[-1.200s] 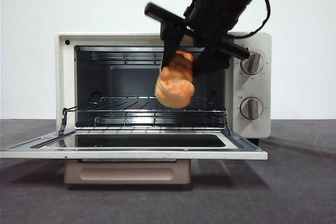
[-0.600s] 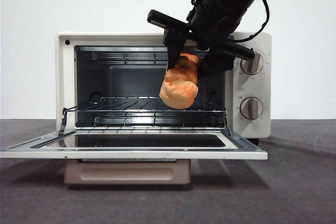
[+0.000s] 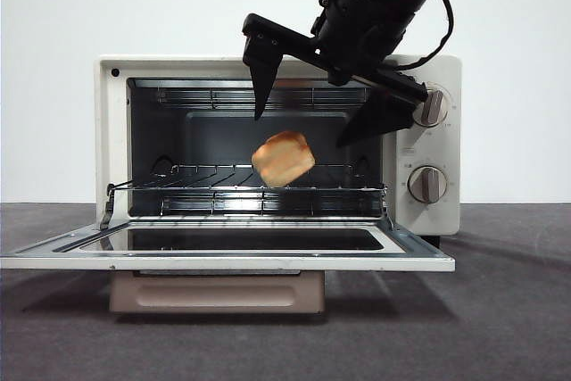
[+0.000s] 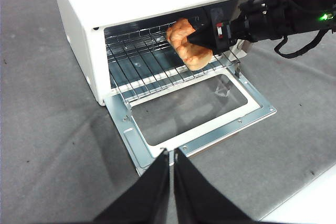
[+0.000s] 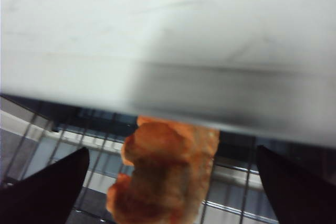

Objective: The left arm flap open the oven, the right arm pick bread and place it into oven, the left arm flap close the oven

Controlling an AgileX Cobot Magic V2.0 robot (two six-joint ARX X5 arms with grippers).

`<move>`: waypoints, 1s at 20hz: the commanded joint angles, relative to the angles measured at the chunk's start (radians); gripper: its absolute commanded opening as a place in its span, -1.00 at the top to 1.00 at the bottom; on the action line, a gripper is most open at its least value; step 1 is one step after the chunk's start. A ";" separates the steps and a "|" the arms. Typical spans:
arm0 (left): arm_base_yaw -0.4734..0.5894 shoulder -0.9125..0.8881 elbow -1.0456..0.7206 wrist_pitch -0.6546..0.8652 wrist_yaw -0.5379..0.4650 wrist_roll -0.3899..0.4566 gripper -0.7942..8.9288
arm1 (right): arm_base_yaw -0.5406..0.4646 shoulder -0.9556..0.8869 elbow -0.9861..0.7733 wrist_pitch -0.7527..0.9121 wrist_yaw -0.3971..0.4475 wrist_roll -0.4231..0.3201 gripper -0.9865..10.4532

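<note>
Jaws on the right gripper (image 3: 308, 122) are spread wide apart with nothing between them, and the bread (image 3: 283, 158) sits just below that gap, clear of both fingertips (image 3: 260, 100), so I'd call it let go. It's tilted in the front view, 1 corner up, right above the wire rack (image 3: 205, 189), and I can't tell if it's touching the rack yet or not quite down. The right wrist view is blurry but agrees: 2 dark jaw tips far out at the sides, the bun (image 5: 165, 174) in the middle with rack wires under it.

So the relation that matters now: bread lies straight below the jaws and inside the mouth of the oven (image 3: 277, 140), toward the right half of the opening and fairly near the front of the rack. My guess is the right arm only needs to lift back out the way it's pointing, up and toward the front, without clipping the top edge of the cavity.

Left gripper (image 4: 171, 166) hangs out in front of the drop-down door (image 4: 191, 119), jaws pinched together on nothing. It's well apart from the bread but clearly the closer one to the door's front edge, which fits since closing is its job. The door lies flat open, handle (image 3: 217, 292) hanging below it
</note>
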State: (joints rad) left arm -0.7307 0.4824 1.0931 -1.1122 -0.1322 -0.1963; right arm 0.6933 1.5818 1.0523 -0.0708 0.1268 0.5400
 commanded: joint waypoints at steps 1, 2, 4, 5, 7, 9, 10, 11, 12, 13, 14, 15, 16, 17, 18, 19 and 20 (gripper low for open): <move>-0.008 0.005 0.021 0.029 -0.002 0.012 0.80 | 0.003 0.000 0.016 -0.021 0.002 0.000 -0.08; -0.008 0.005 0.021 0.037 -0.002 0.012 0.80 | 0.005 -0.013 0.016 -0.044 -0.003 -0.001 -0.08; -0.008 0.005 0.021 0.050 -0.002 0.012 0.80 | 0.006 -0.036 0.016 -0.084 -0.013 -0.001 -0.08; -0.008 0.007 0.021 0.058 -0.003 0.012 0.80 | 0.006 -0.058 0.016 -0.108 -0.020 -0.005 -0.08; -0.008 0.007 0.021 0.071 -0.003 0.013 0.80 | 0.012 -0.097 0.016 -0.138 -0.032 -0.023 -0.08; -0.008 0.012 0.020 0.097 -0.003 0.013 0.80 | 0.020 -0.154 0.016 -0.180 -0.064 -0.051 -0.08; -0.008 0.014 0.020 0.108 -0.003 0.015 0.80 | 0.026 -0.182 0.016 -0.201 -0.084 -0.061 -0.08; -0.008 0.019 0.020 0.122 -0.004 0.024 0.80 | 0.032 -0.222 0.016 -0.235 -0.111 -0.077 -0.08; -0.008 0.025 0.020 0.132 -0.004 0.032 0.80 | 0.040 -0.251 0.016 -0.262 -0.129 -0.090 -0.08; -0.008 0.035 0.020 0.142 -0.006 0.041 0.80 | 0.050 -0.294 0.016 -0.306 -0.144 -0.108 -0.08; -0.008 0.043 0.020 0.150 -0.007 0.052 0.80 | 0.058 -0.325 0.016 -0.338 -0.152 -0.118 -0.08; -0.008 0.056 0.020 0.158 -0.007 0.064 0.80 | 0.065 -0.364 0.016 -0.381 -0.153 -0.131 -0.08; -0.008 0.071 0.018 0.164 -0.007 0.076 0.80 | 0.072 -0.397 0.016 -0.417 -0.153 -0.143 -0.08; -0.008 0.088 0.016 0.167 -0.007 0.080 0.81 | 0.078 -0.435 0.016 -0.459 -0.153 -0.159 -0.08; -0.008 0.105 0.013 0.167 -0.006 0.080 0.81 | 0.082 -0.466 0.016 -0.491 -0.154 -0.170 -0.08; -0.008 0.124 0.011 0.167 0.002 0.079 0.81 | 0.085 -0.499 0.016 -0.526 -0.154 -0.183 -0.08; -0.006 0.151 0.005 0.172 0.020 0.077 0.81 | 0.087 -0.541 0.016 -0.570 -0.154 -0.193 -0.08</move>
State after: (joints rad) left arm -0.7307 0.6090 1.0935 -0.9520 -0.1242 -0.1387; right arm 0.7715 1.0569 1.0523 -0.6205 -0.0296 0.3862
